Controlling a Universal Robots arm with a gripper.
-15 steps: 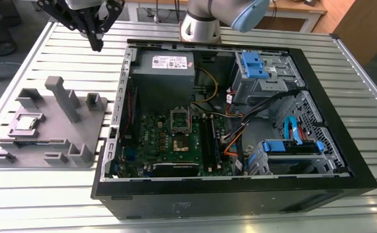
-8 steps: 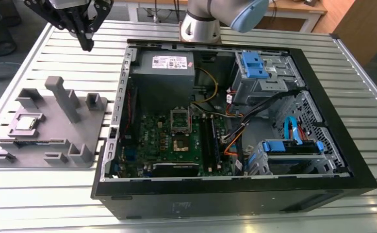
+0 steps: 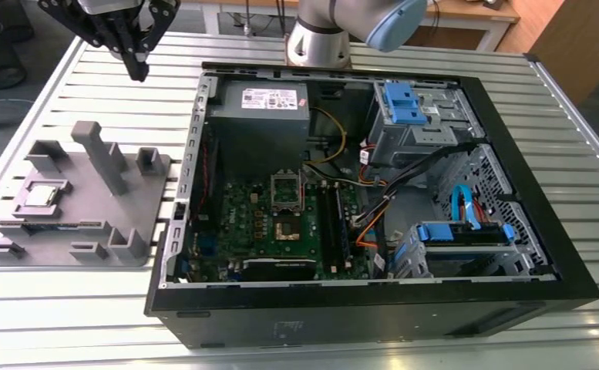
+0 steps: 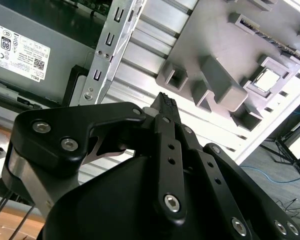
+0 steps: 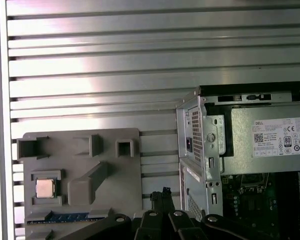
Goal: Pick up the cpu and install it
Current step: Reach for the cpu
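The cpu (image 3: pixel 42 195), a small square chip with a shiny metal top, lies in a recess of the grey holder plate (image 3: pixel 78 248) on the exterior view's left. It also appears in both wrist views (image 4: pixel 269 80) (image 5: pixel 45 188). My gripper (image 3: pixel 136 71) hangs high above the slatted table, beyond the holder and beside the computer case's corner. Its black fingers (image 4: pixel 165 102) are pressed together with nothing between them, and their tips (image 5: pixel 163 193) show in the first wrist view. The motherboard (image 3: pixel 253 223) lies inside the open case, its cpu socket (image 3: pixel 284 225) uncovered and the hinged plate (image 3: pixel 286 186) raised.
The open computer case (image 3: pixel 381 304) fills the middle of the table. It holds a grey power supply (image 3: pixel 268 100), blue drive brackets (image 3: pixel 407 104) and loose cables (image 3: pixel 376 223). The holder carries tall grey blocks (image 3: pixel 104 154) and a memory stick (image 3: pixel 47 226). The arm's base (image 3: pixel 320 38) stands behind the case.
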